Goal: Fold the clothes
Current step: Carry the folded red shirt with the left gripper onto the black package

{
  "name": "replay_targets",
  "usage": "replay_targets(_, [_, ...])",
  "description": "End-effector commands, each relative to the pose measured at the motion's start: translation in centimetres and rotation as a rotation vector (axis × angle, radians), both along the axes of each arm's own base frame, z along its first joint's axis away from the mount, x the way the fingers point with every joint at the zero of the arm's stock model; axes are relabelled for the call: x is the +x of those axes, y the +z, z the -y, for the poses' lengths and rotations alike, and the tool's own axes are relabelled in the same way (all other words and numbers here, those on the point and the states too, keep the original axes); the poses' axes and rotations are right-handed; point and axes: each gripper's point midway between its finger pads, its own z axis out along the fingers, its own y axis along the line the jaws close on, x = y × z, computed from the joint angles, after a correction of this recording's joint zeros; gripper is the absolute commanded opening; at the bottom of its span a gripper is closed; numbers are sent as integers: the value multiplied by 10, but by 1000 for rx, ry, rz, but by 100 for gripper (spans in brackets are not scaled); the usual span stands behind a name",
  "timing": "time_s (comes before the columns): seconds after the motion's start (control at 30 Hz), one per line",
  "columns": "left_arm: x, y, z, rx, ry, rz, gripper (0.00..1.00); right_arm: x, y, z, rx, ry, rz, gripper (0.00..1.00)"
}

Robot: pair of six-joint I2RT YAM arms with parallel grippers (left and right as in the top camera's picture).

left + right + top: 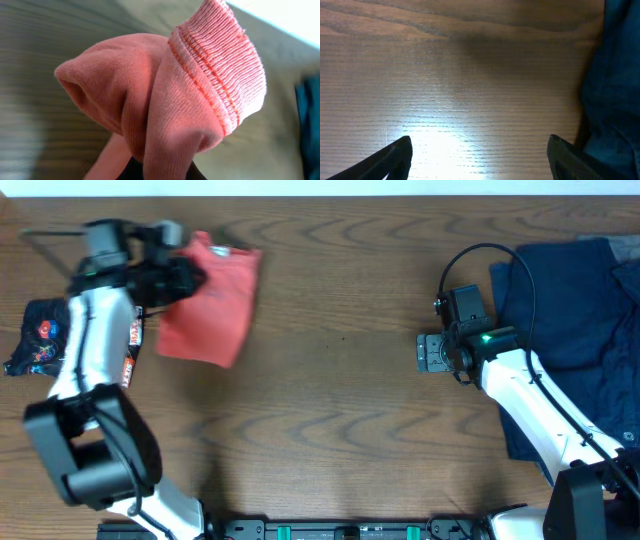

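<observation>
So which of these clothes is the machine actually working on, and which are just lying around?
Part of the job:
- red T-shirt, pinched in the left end effector

Just lying about:
- navy clothes at the right side of the table
- small black printed shirt at the left edge

1. The left arm [75, 360] has white link shells between black joint housings, and a bulky black joint block [95, 448] near its base.
2. A grey cylindrical motor [105, 238] sits beside the black left end effector [185, 275].
3. The right arm [520, 385] is also white with black joints, and a small green light [487, 337] glows at its wrist.
4. A thin black cable [485, 247] loops over that wrist.
5. The right end effector [430, 352] is grey and black. Its fingertips [395, 157] are matte black wedges.
</observation>
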Motion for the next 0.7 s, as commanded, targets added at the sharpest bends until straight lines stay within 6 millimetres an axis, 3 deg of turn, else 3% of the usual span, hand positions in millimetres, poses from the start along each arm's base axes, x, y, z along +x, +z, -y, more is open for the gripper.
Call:
replay_targets(0.0, [2, 19, -44, -24, 139, 32, 6, 3, 3, 5, -5, -26, 12, 84])
replay_targets(0.13, [-3, 23, -92, -26, 253, 56, 6, 3, 3, 5, -5, -26, 12, 84])
replay_targets(0.33, [-11, 29, -138, -11, 348, 92, 6, 3, 3, 4, -5, -26, 13, 84])
replay_targets(0.67, [-18, 39, -183, 25, 431, 159, 6, 3, 3, 5, -5, -26, 12, 85])
